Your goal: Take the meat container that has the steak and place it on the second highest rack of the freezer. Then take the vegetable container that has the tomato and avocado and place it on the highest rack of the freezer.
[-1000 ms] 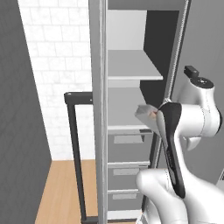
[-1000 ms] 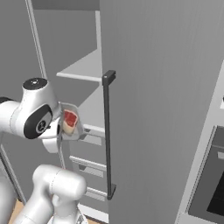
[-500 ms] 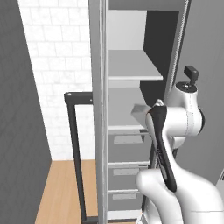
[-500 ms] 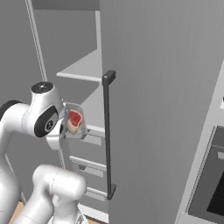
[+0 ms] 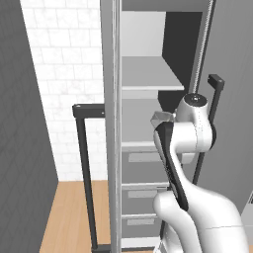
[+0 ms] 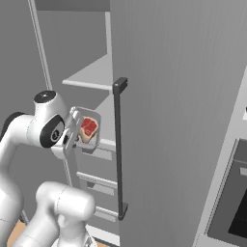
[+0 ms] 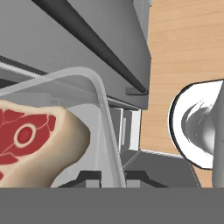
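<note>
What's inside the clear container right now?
The container holds the steak, red with a tan edge. Its left part runs past the hand view's edge, so anything else inside is unseen.

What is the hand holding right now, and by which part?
The hand is shut on the clear meat container with the steak inside, pinching the container's rim wall at one edge.

No writing, label, brand, number or sign can be read anywhere, neither on the freezer (image 6: 183,96), nor on the meat container (image 6: 89,131), nor on the steak (image 7: 30,144).
</note>
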